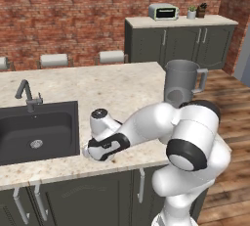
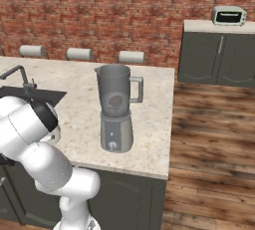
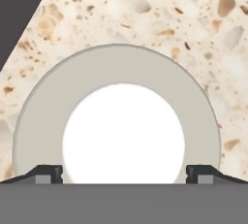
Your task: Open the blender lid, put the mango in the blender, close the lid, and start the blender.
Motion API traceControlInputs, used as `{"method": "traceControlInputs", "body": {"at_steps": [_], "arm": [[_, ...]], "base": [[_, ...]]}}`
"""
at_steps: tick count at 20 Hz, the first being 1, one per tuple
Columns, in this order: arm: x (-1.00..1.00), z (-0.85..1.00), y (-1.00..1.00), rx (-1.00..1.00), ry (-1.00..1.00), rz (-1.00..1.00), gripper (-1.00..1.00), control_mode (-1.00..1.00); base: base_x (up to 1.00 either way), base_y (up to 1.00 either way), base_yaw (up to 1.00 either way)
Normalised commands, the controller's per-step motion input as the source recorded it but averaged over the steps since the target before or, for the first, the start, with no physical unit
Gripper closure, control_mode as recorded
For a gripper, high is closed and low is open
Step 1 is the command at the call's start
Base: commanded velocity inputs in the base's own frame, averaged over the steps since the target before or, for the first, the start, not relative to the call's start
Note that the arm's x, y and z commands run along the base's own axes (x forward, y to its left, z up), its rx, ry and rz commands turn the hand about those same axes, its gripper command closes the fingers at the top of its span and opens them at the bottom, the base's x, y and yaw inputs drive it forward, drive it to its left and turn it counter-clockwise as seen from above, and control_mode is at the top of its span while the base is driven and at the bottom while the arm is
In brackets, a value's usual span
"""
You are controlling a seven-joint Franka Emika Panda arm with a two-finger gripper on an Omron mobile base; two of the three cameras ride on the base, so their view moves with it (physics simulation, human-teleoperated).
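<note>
1. The sink (image 1: 39,132) sits at the counter's (image 1: 122,88) left end.
2. The blender lid (image 3: 116,72) lies flat near the counter's front edge, right of the sink; the gripper (image 3: 124,173) straddles its white cap, jaws spread wide, pads apart from it.
3. The blender (image 2: 116,114) stands lidless near the counter's right edge.

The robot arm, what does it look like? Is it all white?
Mostly white. The arm is made of fat, rounded, shiny white sections, with dark black bands at the joints. The hand at its end is white with a black part around it. The gripper has two small dark finger tips, squarish with grey pads. No cables or markings show.
</note>
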Motion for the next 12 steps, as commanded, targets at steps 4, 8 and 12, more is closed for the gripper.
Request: {"method": "traceControlInputs", "body": {"at_steps": [4, 8, 12], "arm": [[0.23, -0.45, 0.0, 0.0, 0.02, 0.0, -1.0, -1.0], [0.03, -0.48, 0.0, 0.0, 0.0, 0.0, -1.0, -1.0], [0.0, -0.55, 0.0, 0.0, 0.0, 0.0, 1.0, -1.0]], "base": [[0.0, 0.0, 0.0], [0.0, 0.0, 0.0], [0.0, 0.0, 0.0]]}}
